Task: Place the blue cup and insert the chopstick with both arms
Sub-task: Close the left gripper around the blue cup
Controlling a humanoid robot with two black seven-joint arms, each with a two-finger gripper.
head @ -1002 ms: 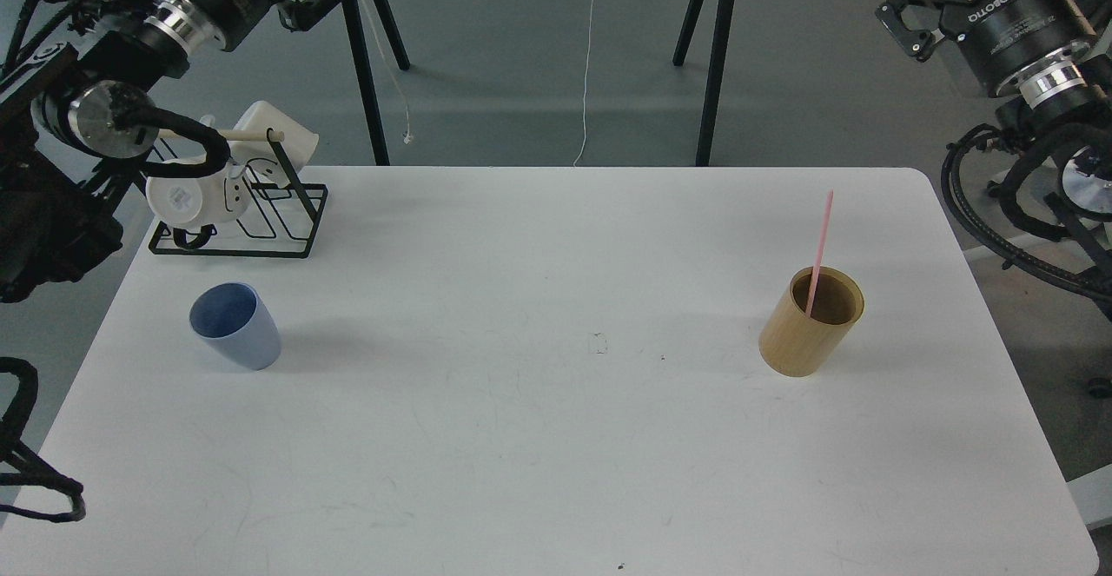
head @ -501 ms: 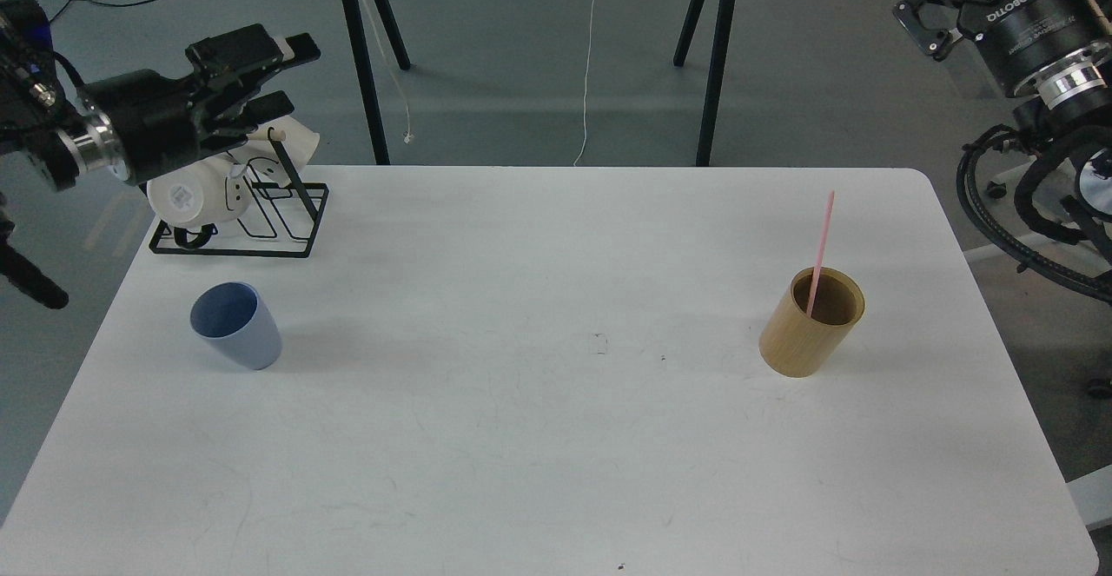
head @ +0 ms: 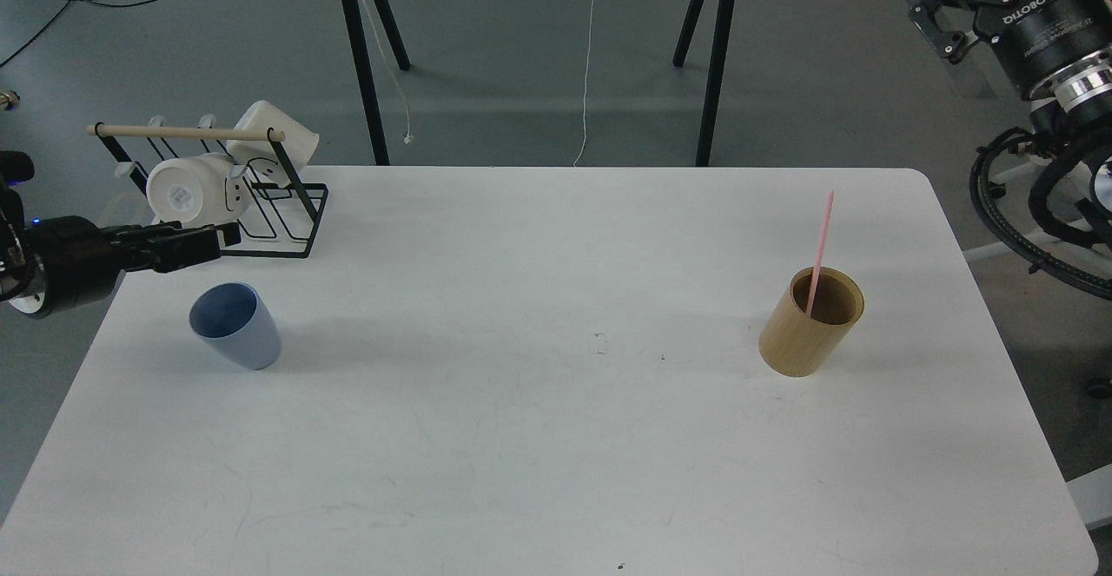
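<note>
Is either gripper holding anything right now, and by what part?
Nothing is held. The blue cup stands free below the left gripper; the chopstick sits in the wooden holder, far from the right gripper.

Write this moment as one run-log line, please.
left gripper: beside rack, above pale blue plastic cup, not touching | thin pink chopstick: standing in tan wooden cylinder | right gripper: off table

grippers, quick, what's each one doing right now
left gripper: seen edge-on just above the blue cup, holding nothing; open or shut cannot be told.
right gripper: open, empty, off the table.
</note>
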